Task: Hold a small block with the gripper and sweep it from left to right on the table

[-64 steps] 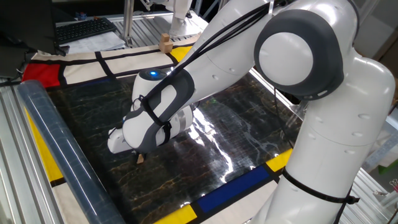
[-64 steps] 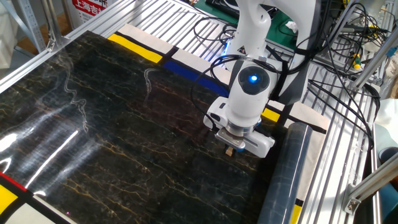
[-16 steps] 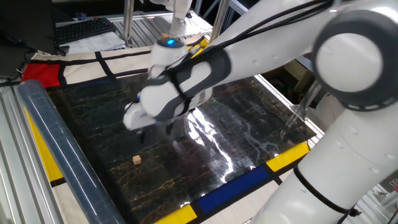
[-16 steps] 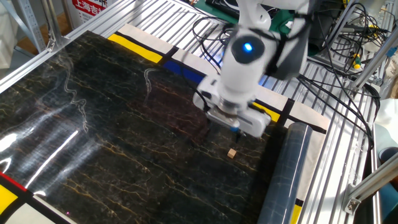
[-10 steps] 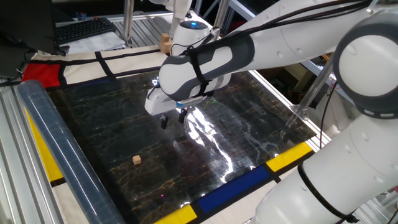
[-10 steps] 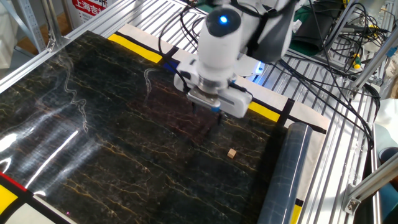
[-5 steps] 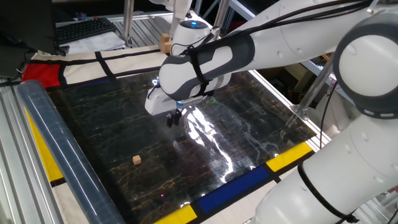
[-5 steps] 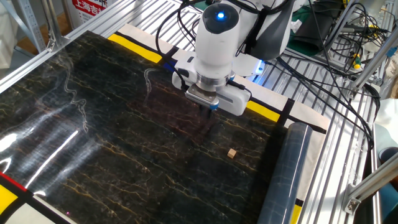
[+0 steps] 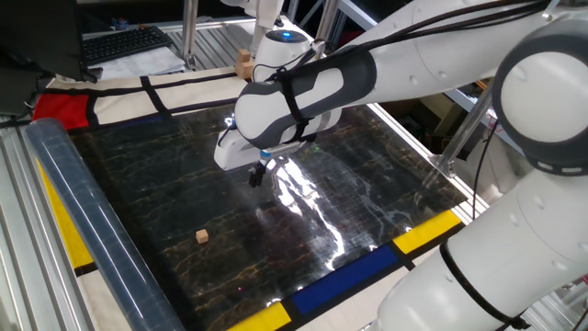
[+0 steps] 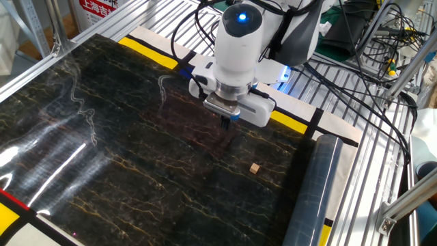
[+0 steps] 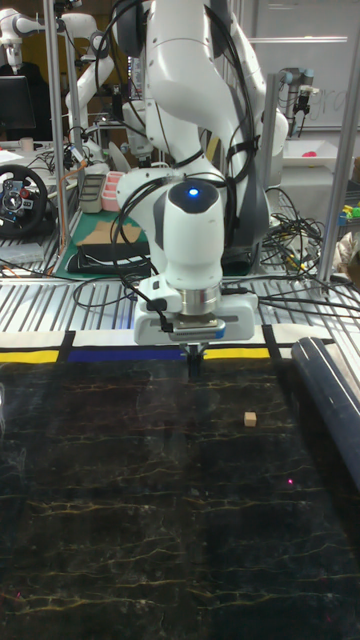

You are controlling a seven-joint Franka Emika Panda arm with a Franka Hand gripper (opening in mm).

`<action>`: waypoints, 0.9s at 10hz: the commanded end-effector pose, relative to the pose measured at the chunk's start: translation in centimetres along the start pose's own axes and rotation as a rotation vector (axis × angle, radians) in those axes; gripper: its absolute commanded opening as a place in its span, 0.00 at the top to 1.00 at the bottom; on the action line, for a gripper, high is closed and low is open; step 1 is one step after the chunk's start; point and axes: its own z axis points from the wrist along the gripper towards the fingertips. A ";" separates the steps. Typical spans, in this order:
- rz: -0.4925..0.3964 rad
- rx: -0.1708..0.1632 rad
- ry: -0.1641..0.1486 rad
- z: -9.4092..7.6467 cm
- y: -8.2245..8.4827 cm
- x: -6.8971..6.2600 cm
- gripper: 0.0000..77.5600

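The small block (image 9: 201,236) (image 10: 255,168) (image 11: 250,391) lies alone on the black marble table (image 9: 367,184) (image 10: 102,137) (image 11: 150,500), near the grey roll. The gripper (image 9: 258,175) (image 10: 226,124) (image 11: 196,362) hangs above the table, well away from the block and toward the blue and yellow border. Its dark fingers are pressed together, shut with nothing between them. The white arm reaches down to it from behind.
A long grey roll (image 9: 83,230) (image 10: 314,191) (image 11: 330,400) lies along the table edge close to the small block. A larger tan wooden block (image 9: 243,62) stands on the white border at the far side. Cables (image 10: 369,75) trail beside the arm's base.
The gripper let go of the small block, rose and moved away from it toward the blue border. Its fingers, open a second ago, have shut. The block has stayed put.
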 end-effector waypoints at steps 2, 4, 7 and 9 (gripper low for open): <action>0.043 0.027 0.019 -0.2 -7.0 -4.4 0.98; 0.046 0.041 0.016 -0.2 -7.0 -4.4 0.98; 0.060 0.019 0.025 0.0 -7.0 -4.2 0.98; 0.062 0.020 0.027 0.4 -7.2 -3.6 0.98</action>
